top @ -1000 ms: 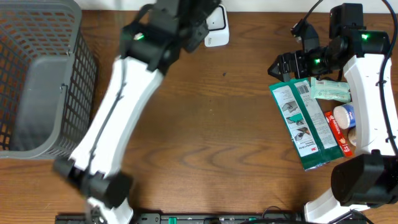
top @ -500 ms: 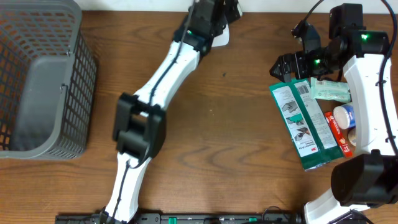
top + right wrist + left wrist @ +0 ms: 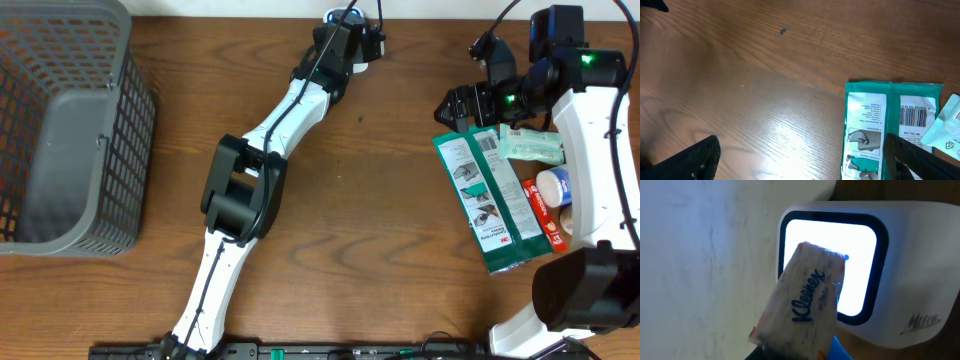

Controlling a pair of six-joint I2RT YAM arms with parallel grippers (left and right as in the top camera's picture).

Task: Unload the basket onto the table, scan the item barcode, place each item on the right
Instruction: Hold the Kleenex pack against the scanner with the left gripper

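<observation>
Overhead: the left gripper [image 3: 356,40] is seen stretched to the far edge of the brown wooden table [image 3: 380,230]. A grey basket [image 3: 60,120] stands at the left. A green packet [image 3: 488,200] lies at the right, just beside the right gripper [image 3: 468,102].

Left wrist: a tissue pack [image 3: 800,300] is clamped in the left gripper and held close before the scanner [image 3: 905,280], whose window is lit. A pale wall [image 3: 700,255] is seen at the left. The scan is judged under way; a completed read cannot be confirmed.

Right wrist: the right gripper is spread wide and nothing is held. Bare wood grain is shown.
</observation>
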